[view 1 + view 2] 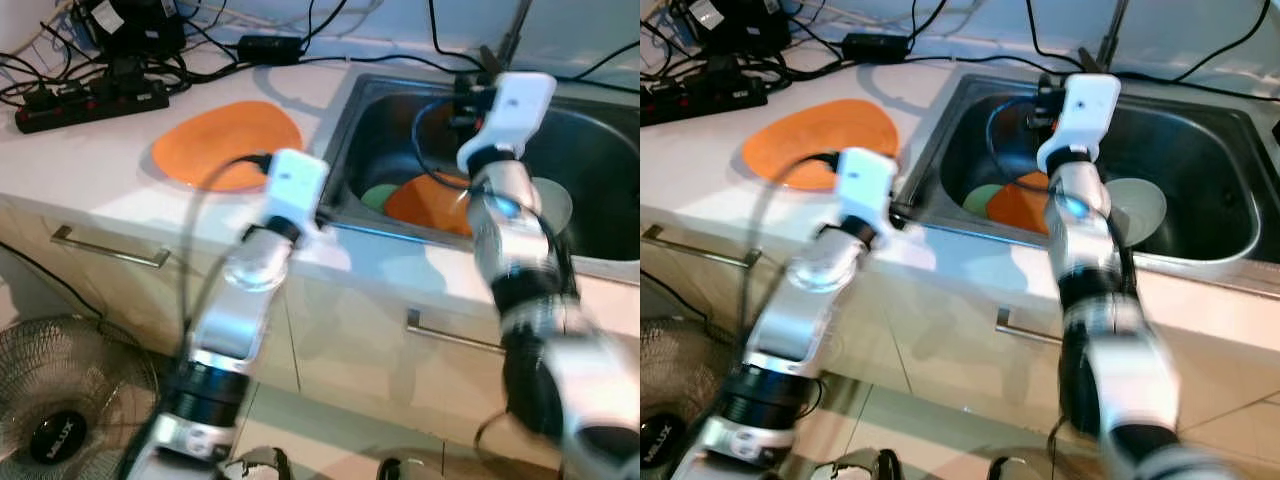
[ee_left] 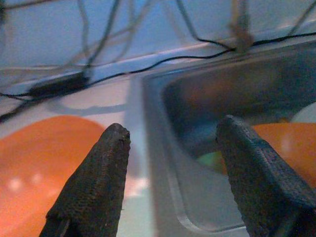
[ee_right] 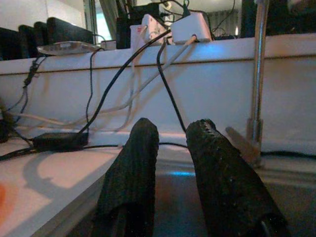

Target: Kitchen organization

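The robot is standing at a white counter (image 1: 120, 190) with a steel sink (image 1: 1230, 150) set into it, and the step in hand looks like gathering the dishes — clearing them out of the basin or moving them into it.

The left gripper (image 2: 170, 163) is hovering over the sink's near-left corner, fingers spread wide and holding nothing. An orange plate (image 1: 228, 143) is lying on the counter just left of the sink. The right gripper (image 3: 170, 148) is reaching over the far side of the basin, toward the tap (image 3: 256, 84), its fingers a narrow gap apart with nothing between them.

Down in the basin an orange dish (image 1: 1025, 205) is lying beside a green dish (image 1: 980, 198) on its left and a pale grey plate (image 1: 1137, 207) on its right.

A likely next move is lowering a gripper to a plate's rim; flat plates offer little lip, so a shallow approach seems needed.

The sink walls are well below the right gripper. A black power strip (image 1: 90, 103) and cables (image 1: 210, 45) are crowding the counter's far-left edge — worth avoiding.
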